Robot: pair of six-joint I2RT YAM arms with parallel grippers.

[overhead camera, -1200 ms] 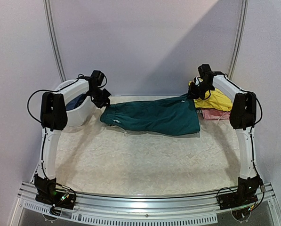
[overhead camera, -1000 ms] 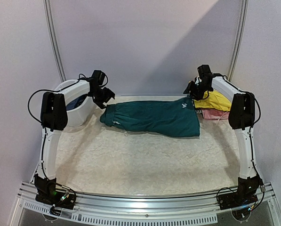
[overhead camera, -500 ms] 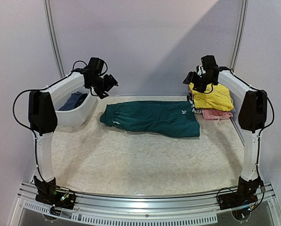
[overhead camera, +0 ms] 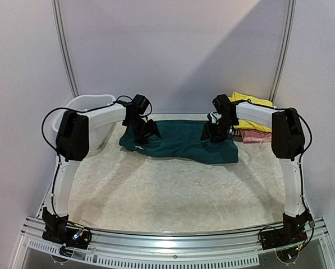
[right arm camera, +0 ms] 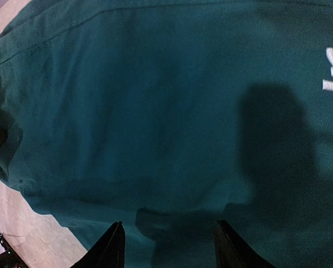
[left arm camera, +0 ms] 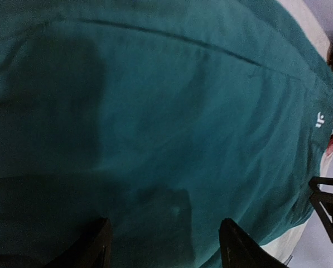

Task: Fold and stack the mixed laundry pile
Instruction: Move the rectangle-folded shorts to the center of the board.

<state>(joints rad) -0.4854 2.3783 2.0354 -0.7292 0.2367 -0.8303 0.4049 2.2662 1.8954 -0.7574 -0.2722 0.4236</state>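
Top view / shorts: teal shorts (overhead camera: 181, 141) lie flat across the far middle of the table (overhead camera: 173, 190), waistband end to the left, leg hems to the right.
Top view / arms: left gripper (overhead camera: 147, 132) is low over the waistband end and right gripper (overhead camera: 210, 133) low over the hem end; can't tell from here if either touches cloth.
Top view / surroundings: white tub (overhead camera: 72, 109) at far left. A yellow garment (overhead camera: 256, 122) sits on a pink garment (overhead camera: 255, 136) at far right, just beside the shorts' hem.
Left wrist / hand: fingers (left arm camera: 96, 248) spread wide w/ nothing between them and teal cloth right below. The shadow under them looks close, so prob. near contact.
Left wrist / cloth: smooth w/ one long seam line, and a white logo (left arm camera: 320, 119) near the far edge.
Right wrist / hand: fingers (right arm camera: 114, 245) parted at a medium gap and empty, hovering just over the shorts' cloth, well inside its edges.
Handling: looks light, soft and limp, so it will sag and won't hold shape; not fragile, maybe a bit slick.
Where to grip: I'd pinch the near edge at both ends, through both layers, then lift evenly so the fold stays straight.
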